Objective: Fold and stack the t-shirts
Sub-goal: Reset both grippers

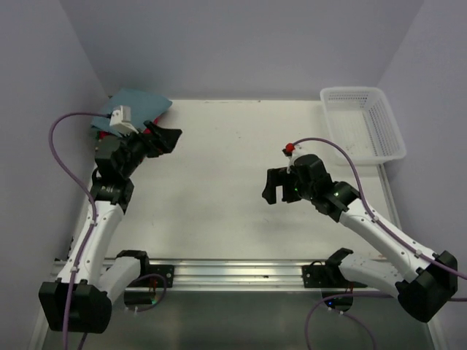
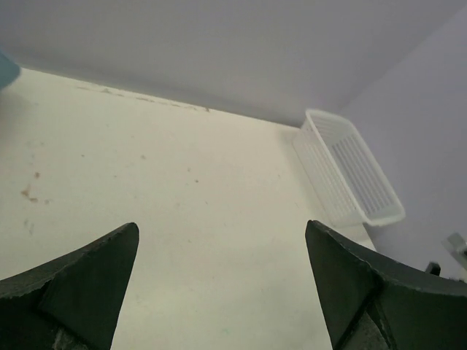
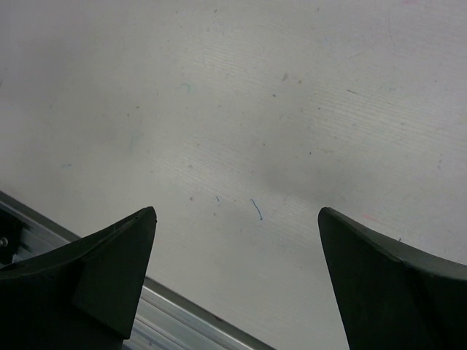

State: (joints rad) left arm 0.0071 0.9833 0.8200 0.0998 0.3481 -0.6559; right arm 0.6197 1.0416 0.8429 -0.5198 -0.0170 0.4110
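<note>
- Arm bases sit at the near rail in the top view. The left gripper [image 1: 169, 137] reaches toward the far-left corner and the right gripper [image 1: 273, 186] hangs over mid-table [image 1: 219, 226]. Both have jaws apart with nothing held.
- Same view: a blue shirt [image 1: 135, 106] lies flat in the far-left corner, probably the stacking spot, kept off the working area. It is just behind the left gripper and well apart from the right. A basket [image 1: 363, 120] stands far right, with no shirt visible in it.
- Left wrist: the gripper [image 2: 222, 226] is wide open over bare table [image 2: 182, 189]. A blue shirt corner [image 2: 4, 69] is at the left edge and the basket [image 2: 350, 171] is ahead to the right.
- Right wrist: the gripper [image 3: 237, 211] is spread over the table [image 3: 255, 109] near the rail [image 3: 182, 315]. No shirt is in view.
</note>
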